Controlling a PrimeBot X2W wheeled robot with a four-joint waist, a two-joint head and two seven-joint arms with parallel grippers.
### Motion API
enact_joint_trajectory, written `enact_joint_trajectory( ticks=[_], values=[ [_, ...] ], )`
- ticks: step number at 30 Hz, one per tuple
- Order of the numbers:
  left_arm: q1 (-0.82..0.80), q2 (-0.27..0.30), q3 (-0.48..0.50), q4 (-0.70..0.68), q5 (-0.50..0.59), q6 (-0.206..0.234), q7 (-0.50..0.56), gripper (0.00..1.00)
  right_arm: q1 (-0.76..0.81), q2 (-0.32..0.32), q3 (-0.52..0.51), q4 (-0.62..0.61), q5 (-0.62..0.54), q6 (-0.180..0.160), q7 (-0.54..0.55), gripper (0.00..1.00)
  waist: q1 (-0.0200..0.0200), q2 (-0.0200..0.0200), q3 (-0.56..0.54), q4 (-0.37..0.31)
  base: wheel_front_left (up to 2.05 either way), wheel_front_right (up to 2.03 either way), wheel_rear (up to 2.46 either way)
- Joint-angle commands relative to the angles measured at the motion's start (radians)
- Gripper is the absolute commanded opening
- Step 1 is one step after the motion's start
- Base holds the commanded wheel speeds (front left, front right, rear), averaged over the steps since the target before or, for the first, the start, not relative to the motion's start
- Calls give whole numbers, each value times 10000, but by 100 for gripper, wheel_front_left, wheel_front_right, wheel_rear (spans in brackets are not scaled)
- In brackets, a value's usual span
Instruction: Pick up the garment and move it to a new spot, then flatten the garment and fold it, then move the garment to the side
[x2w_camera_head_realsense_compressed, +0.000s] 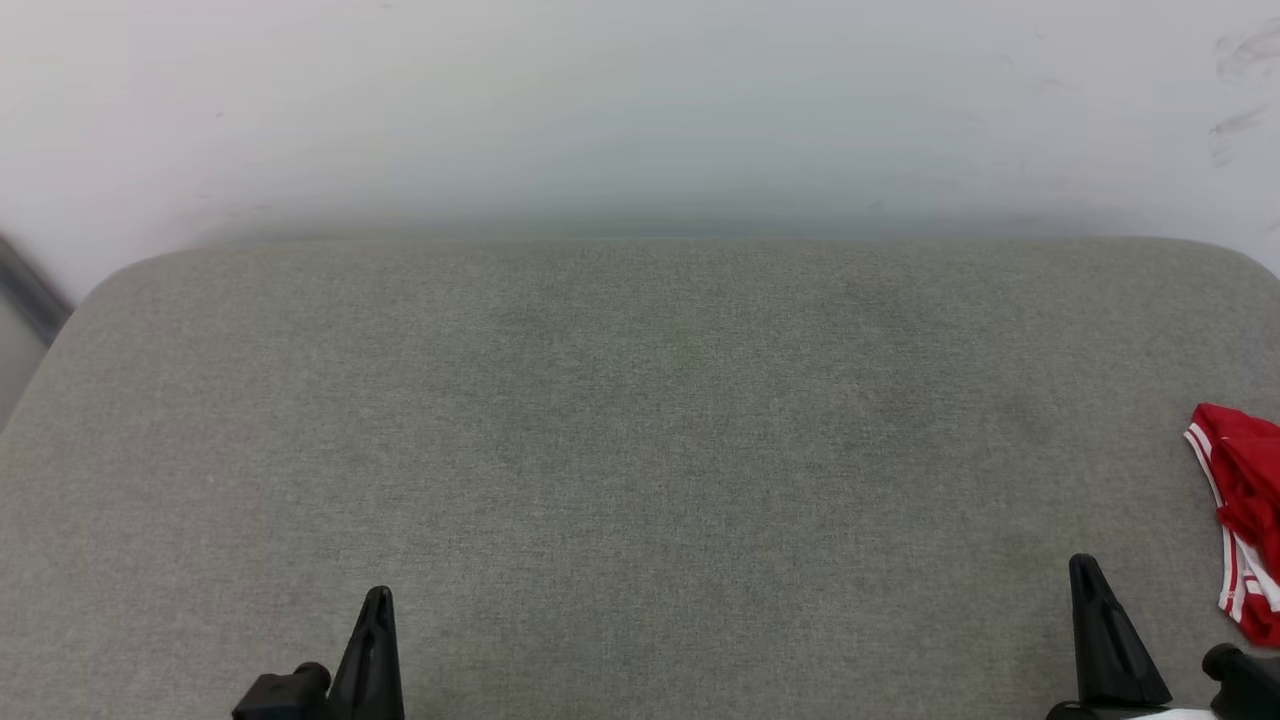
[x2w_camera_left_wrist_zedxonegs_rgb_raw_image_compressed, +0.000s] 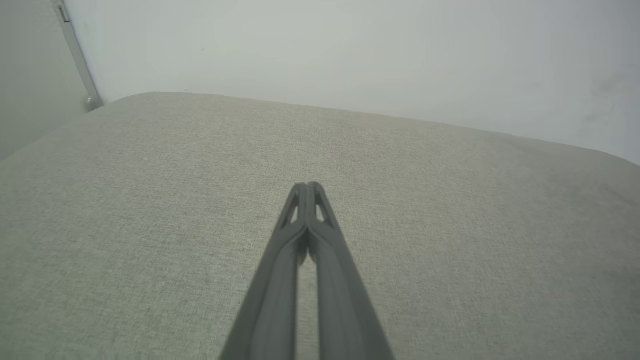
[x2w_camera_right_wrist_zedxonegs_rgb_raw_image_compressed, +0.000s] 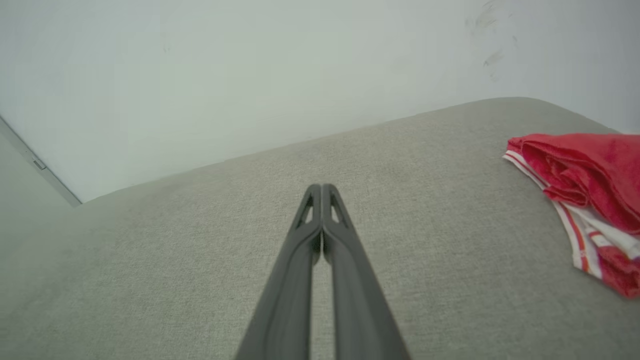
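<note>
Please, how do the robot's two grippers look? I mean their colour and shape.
Both look alike. The left gripper and the right gripper each have two long, slim fingers, dark grey to black, tapering to a narrow tip. Each finger has a small triangular cut-out near its tip. In the head view, a rounded black part sits beside each base.
</note>
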Motion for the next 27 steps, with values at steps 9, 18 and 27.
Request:
enact_joint_trajectory(
  ticks=[9,18,27],
  values=[
    [-584,120,172,134,-2183,-301,396,0,-617,-152,57,126,2072,-1,399,0,0,0,2,-6,0,0,0],
    [-873,160,290,342,-3810,-507,723,0,-894,-205,81,324,3585,-1,722,0,0,0,3,-10,0,0,0],
    [-1127,187,418,487,-5268,-690,1030,0,-1156,-241,86,499,4942,-2,1029,0,0,0,5,-15,0,0,0]
  ],
)
